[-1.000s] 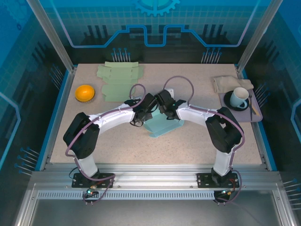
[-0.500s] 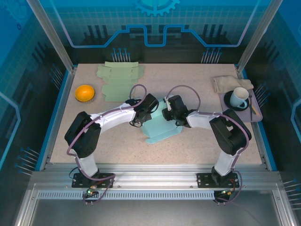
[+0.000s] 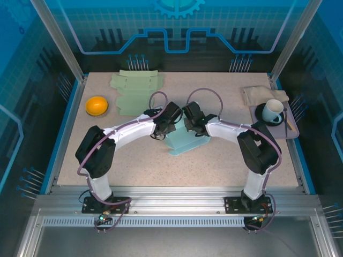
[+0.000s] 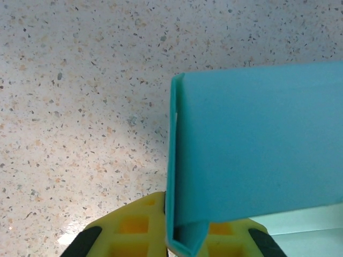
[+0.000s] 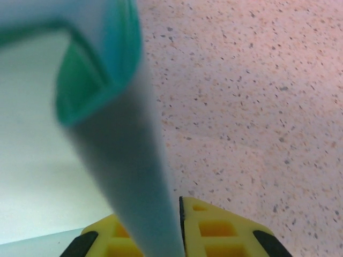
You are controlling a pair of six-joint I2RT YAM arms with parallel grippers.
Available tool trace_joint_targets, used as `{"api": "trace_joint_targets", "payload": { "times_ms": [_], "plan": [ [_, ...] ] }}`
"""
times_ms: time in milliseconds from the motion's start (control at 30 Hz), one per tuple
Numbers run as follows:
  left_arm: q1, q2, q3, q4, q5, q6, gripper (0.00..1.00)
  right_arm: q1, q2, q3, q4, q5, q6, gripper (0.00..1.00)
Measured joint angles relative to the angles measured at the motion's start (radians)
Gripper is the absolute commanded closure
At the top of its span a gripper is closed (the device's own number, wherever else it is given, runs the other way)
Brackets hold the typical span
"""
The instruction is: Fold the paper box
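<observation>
A teal paper box [image 3: 187, 142], partly folded, lies at the middle of the table with one wall raised. My left gripper [image 3: 171, 123] is at the box's back left edge. In the left wrist view, my left gripper [image 4: 185, 238] is shut on a doubled-over wall of the paper box [image 4: 257, 150], pinched between yellow fingers [image 4: 134, 230]. My right gripper [image 3: 191, 122] meets it from the right. The right wrist view shows my right gripper [image 5: 166, 235] with a blurred wall of the paper box [image 5: 123, 160] between its yellow fingers [image 5: 220, 233], which press against it.
Pale green flat box blanks [image 3: 135, 92] lie at the back left beside an orange bowl [image 3: 97, 105]. At the back right are a folded cloth [image 3: 257, 94] and a tray [image 3: 292, 131] holding a mug [image 3: 273, 110] on a dark saucer.
The right arm swung out to the right with the box lying flatter, then came back toward the left gripper. Its jaws have narrowed onto the box wall. The left gripper kept its grip.
</observation>
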Motion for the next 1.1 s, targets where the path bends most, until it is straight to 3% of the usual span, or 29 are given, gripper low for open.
{"api": "trace_joint_targets", "payload": {
  "times_ms": [167, 367, 567, 700, 867, 1100],
  "plan": [
    [-0.004, 0.0, -0.002, -0.016, 0.012, -0.001, 1.0, -0.028, -0.021, -0.089, 0.121, -0.072, 0.007, 0.57],
    [-0.002, 0.001, -0.005, -0.055, 0.012, 0.0, 1.0, -0.09, -0.117, -0.23, 0.253, -0.272, -0.044, 0.4],
    [0.012, 0.019, -0.024, -0.08, -0.017, 0.01, 1.0, -0.099, -0.31, -0.294, 0.233, -0.422, -0.093, 0.33],
    [0.015, 0.018, -0.057, -0.026, -0.023, 0.095, 1.0, -0.111, -0.43, -0.281, 0.164, -0.505, -0.11, 0.34],
    [0.014, -0.069, -0.232, 0.247, -0.028, 0.356, 1.0, -0.185, -0.443, -0.191, 0.039, -0.587, -0.11, 0.37],
    [0.014, -0.164, -0.492, 0.679, -0.015, 0.695, 1.0, -0.195, -0.401, -0.13, -0.056, -0.635, -0.097, 0.4]
  ]
}}
